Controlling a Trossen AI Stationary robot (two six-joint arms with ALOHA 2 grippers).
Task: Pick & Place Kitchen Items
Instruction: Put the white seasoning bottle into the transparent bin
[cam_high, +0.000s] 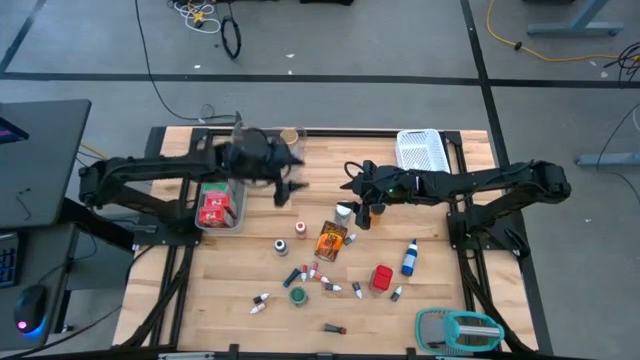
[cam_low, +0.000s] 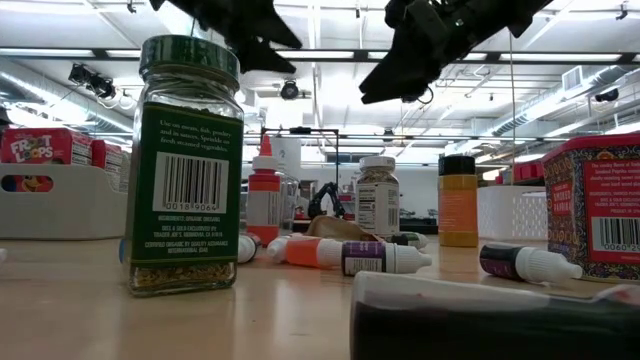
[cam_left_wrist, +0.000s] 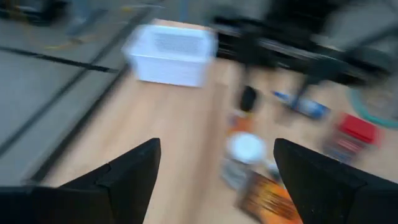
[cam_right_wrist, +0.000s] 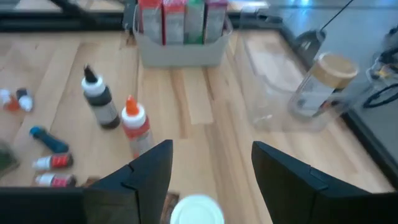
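Kitchen items lie scattered over the wooden table: a white-lidded jar (cam_high: 344, 211), an orange packet (cam_high: 330, 241), a red box (cam_high: 381, 277), a blue bottle (cam_high: 409, 257), a green-lidded jar (cam_high: 297, 296) standing upright, and several small vials (cam_high: 318, 278). My left gripper (cam_left_wrist: 216, 143) hangs open above the table's middle left (cam_high: 288, 188) with nothing between its fingers. My right gripper (cam_right_wrist: 211, 144) stands open above the table's middle (cam_high: 358, 200). The white-lidded jar (cam_right_wrist: 197, 210) is just below and in front of its fingers, untouched.
A grey bin (cam_high: 219, 205) with red boxes stands at the left. A white mesh basket (cam_high: 421, 150) is at the far right, a clear tray (cam_right_wrist: 280, 87) with a tan-lidded jar (cam_right_wrist: 320, 84) at the far edge. A teal-and-grey gadget (cam_high: 455, 328) lies near right.
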